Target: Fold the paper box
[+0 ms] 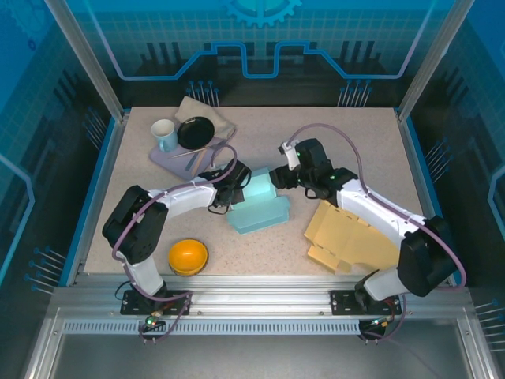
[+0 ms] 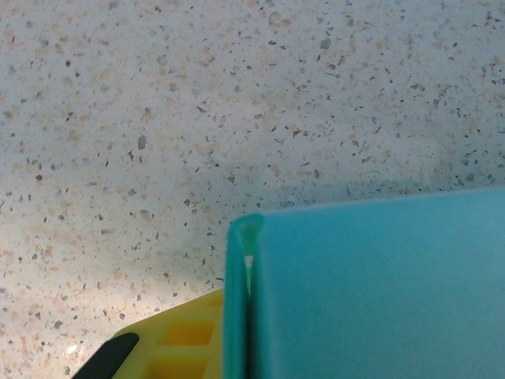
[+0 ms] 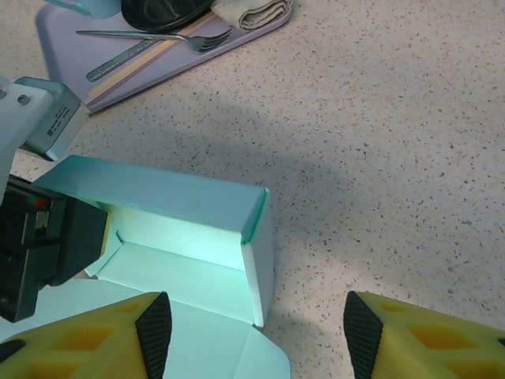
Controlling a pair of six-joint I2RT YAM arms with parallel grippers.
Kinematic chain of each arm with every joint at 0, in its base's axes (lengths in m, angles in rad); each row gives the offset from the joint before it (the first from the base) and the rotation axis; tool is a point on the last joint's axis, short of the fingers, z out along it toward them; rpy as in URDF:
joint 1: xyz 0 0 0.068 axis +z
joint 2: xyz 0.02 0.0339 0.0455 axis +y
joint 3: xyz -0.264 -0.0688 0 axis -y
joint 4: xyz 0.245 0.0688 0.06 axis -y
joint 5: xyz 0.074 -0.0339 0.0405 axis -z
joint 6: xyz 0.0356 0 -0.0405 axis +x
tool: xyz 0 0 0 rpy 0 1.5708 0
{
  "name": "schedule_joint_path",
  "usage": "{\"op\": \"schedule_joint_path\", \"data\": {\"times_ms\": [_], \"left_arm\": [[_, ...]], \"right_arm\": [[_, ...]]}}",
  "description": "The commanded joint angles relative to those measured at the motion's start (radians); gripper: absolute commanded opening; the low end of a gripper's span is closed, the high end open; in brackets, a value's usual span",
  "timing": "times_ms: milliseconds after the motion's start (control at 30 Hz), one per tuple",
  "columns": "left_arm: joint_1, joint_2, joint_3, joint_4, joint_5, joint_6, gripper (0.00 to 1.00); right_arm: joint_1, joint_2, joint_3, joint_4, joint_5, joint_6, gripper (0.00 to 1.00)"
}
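Because the paper box (image 1: pixel 259 207) is only thin teal card, I judge it light, springy and easy to dent. Its walls will likely flop back unless pinned along a crease, and it would probably slide on the speckled table (image 1: pixel 339 142) if pushed with nothing bracing it. The best hold looks to be on a wall's top edge or a loose flap close to its fold line, never the middle of a panel, which would buckle.

The box lies near the middle of the table, half raised, with its open hollow facing my right wrist camera and a flat flap spread in front of it. My left gripper (image 1: pixel 239 192) is at the box's left end, nearly pressed together. From that wrist I see the end wall's edge running down right beside my yellow finger (image 2: pixel 173 343), so I take it to be pinching that wall. My right gripper (image 3: pixel 256 328) is spread wide and holds nothing. It hangs at the box's far right corner, the corner edge showing between its two pads without touching either.
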Motion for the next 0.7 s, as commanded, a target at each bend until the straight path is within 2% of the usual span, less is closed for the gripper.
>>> {"op": "schedule_joint_path", "data": {"times_ms": [0,100,267,500,667], "left_arm": [[-0.019,-0.024,-0.04,0.065,-0.053,0.089,0.15],[-0.061,-0.033,-0.062,0.129,-0.133,0.169,0.15],[-0.083,-0.04,-0.09,0.185,-0.198,0.211,0.15],[-0.088,-0.044,-0.157,0.307,-0.219,0.269,0.15],[-0.09,-0.034,-0.191,0.366,-0.215,0.29,0.15]], "right_arm": [[-0.025,0.075,0.07,-0.068,-0.053,0.053,0.62],[-0.033,0.128,0.107,-0.067,-0.087,0.11,0.6],[-0.034,0.198,0.142,-0.11,-0.086,0.17,0.57],[-0.039,0.221,0.083,-0.098,-0.089,0.219,0.54],[-0.043,0.227,0.048,-0.082,-0.093,0.227,0.44]]}}
